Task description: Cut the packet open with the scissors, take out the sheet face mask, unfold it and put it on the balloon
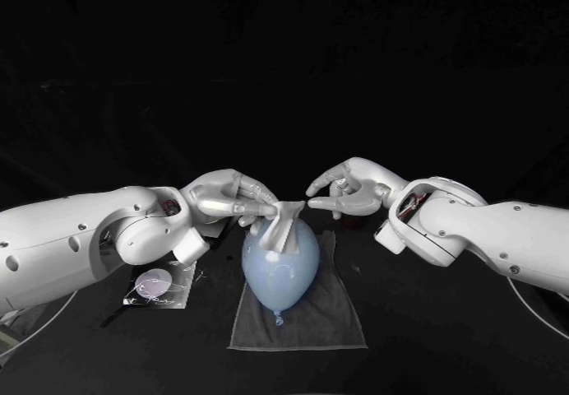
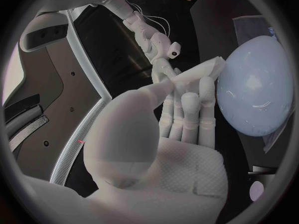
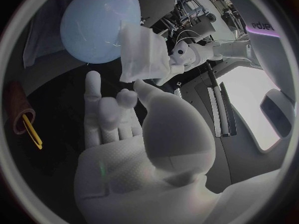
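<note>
Gripping folded mask (image 1: 282, 226) with left hand (image 1: 225, 197), in the air above balloon's (image 1: 281, 263) far end, mid-table. Nothing in right hand (image 1: 344, 191), fingers apart, just right of mask. Pinch free edge there, peel open slowly.

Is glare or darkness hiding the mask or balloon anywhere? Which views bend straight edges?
Head view: black surroundings, yet the pale balloon and mask stand out clearly. Left wrist view: small glints on the balloon, fisheye bending. Right wrist view: same bending; mask plainly visible, held by the left hand.

Left hand (image 2: 181, 134) with folded sheet mask (image 2: 202, 69) at fingertips, balloon (image 2: 255, 84) just beside
</note>
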Controlling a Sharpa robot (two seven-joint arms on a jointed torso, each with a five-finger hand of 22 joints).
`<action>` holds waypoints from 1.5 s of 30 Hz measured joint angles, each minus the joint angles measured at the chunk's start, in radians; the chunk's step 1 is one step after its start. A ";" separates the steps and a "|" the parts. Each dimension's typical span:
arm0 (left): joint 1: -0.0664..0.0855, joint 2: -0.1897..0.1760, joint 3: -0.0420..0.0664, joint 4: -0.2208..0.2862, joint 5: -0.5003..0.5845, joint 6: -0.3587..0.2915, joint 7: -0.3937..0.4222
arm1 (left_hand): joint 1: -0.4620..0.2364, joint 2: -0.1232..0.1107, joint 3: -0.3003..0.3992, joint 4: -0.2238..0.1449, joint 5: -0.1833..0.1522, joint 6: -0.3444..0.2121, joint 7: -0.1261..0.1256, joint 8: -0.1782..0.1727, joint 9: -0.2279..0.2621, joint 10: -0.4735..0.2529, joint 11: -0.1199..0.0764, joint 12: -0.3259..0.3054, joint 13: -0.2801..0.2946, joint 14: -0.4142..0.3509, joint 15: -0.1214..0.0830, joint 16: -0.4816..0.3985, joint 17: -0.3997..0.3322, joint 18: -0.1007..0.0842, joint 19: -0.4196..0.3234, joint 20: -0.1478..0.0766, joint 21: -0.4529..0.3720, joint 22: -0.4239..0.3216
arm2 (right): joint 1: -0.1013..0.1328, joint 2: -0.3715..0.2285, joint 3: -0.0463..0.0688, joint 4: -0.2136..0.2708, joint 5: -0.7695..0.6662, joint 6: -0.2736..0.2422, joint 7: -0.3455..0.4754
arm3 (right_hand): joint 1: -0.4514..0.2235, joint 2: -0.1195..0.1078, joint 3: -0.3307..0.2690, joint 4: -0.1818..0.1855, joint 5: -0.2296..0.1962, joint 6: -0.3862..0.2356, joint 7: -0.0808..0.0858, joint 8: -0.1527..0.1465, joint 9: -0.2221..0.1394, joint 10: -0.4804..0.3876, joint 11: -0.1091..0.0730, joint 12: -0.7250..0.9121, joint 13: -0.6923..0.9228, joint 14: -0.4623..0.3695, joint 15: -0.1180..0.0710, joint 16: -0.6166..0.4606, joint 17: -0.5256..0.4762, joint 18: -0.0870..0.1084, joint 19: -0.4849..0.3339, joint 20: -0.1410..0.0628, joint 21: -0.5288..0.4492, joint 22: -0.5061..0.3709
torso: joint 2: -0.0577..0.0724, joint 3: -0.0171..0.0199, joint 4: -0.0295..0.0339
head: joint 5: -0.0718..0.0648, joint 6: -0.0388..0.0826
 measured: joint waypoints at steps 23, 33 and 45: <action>0.002 0.048 0.001 -0.016 0.113 -0.150 0.003 | -0.021 -0.002 0.033 -0.011 -0.001 0.002 0.002 -0.007 0.024 0.000 0.000 0.017 0.005 0.054 -0.004 0.032 0.050 -0.004 0.012 -0.012 0.015 0.004 | -0.022 -0.054 -0.006 0.038 -0.017 -0.179 0.007 | 0.100 0.001 -0.052 0.036 0.021 0.080 -0.024 0.067 0.001 0.085 -0.021 0.215 0.077 0.091 -0.016 0.134 0.112 0.011 0.056 0.003 -0.019 -0.016 | -0.001 0.0014 -0.0006 | -0.001 0.010; 0.002 0.068 0.001 -0.022 0.147 -0.274 -0.018 | -0.025 -0.001 0.047 -0.017 -0.003 0.006 -0.001 -0.010 0.029 0.000 0.000 0.018 0.005 0.061 -0.004 0.035 0.050 -0.004 0.015 -0.015 0.020 0.005 | -0.100 -0.091 -0.010 0.161 -0.123 -0.284 0.044 | 0.110 -0.009 -0.055 0.039 0.068 0.095 -0.038 0.082 -0.010 0.134 -0.033 0.304 0.148 0.133 -0.032 0.181 0.176 0.011 0.071 -0.013 0.004 0.007 | -0.001 0.0014 -0.0012 | 0.002 0.009; 0.002 0.077 0.000 -0.024 0.188 -0.367 -0.032 | -0.045 -0.005 0.068 -0.015 0.000 0.005 -0.002 -0.013 0.056 0.000 0.000 0.022 -0.005 0.057 -0.008 0.026 0.011 -0.008 0.019 -0.019 0.020 0.004 | -0.139 -0.029 -0.009 0.170 -0.277 -0.382 -0.011 | 0.076 -0.043 -0.086 0.071 0.060 0.072 -0.020 0.068 -0.032 0.122 -0.021 0.293 0.125 0.126 -0.017 0.173 0.146 0.009 0.071 -0.012 0.008 0.015 | 0.000 0.0014 -0.0008 | 0.006 0.014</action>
